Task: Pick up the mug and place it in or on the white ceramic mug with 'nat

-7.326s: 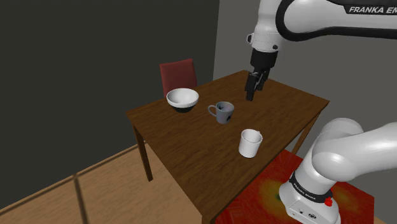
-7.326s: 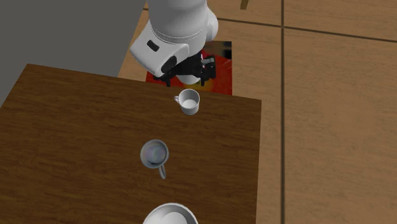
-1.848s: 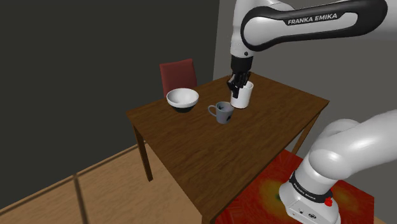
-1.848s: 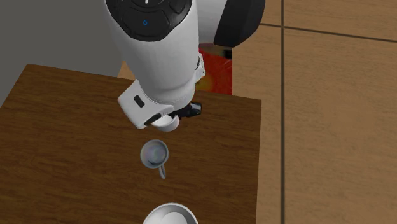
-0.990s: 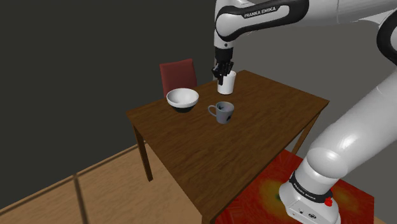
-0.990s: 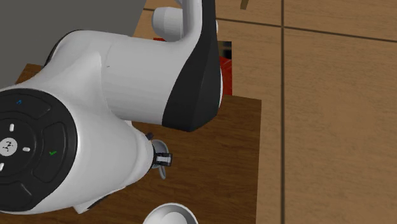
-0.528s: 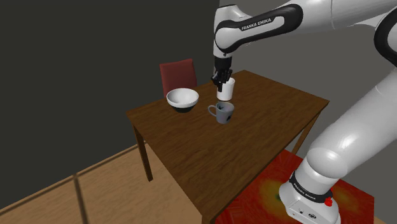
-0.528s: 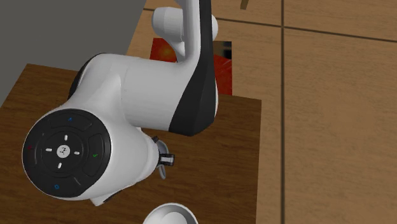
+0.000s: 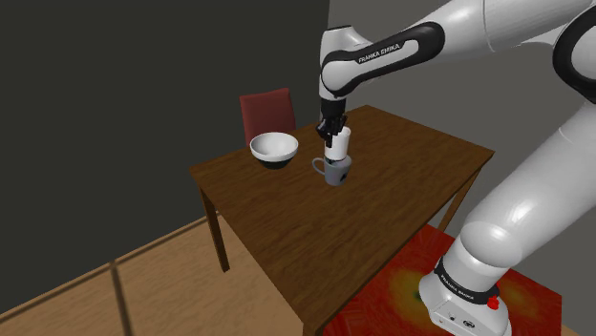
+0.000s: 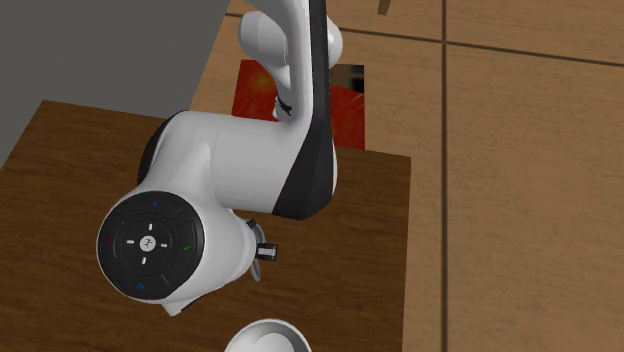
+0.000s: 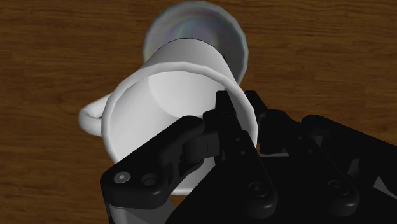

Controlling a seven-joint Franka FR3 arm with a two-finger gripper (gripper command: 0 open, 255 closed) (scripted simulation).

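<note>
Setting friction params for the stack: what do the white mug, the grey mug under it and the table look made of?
White mug: plain matte white, smooth shading; probably ceramic, plastic possible.
Grey mug: glossy grey, iridescent sheen inside; glazed ceramic or metal, unclear.
Table: dark brown wood, visible grain, low sheen.

My arm [image 9: 531,162] was white, built of fat rounded links, with dark bands at the joints. One band [image 9: 382,52] carried FRANKA EMIKA in white capitals. My base [image 9: 465,296] wore a small red button [image 9: 494,304]. A round black cap [image 10: 148,243] on one joint showed tiny white, red, green and blue marks. My gripper [image 11: 232,121] was all black and blocky, its fingers [image 11: 191,137] pinned with round screws [image 11: 150,181].
</note>
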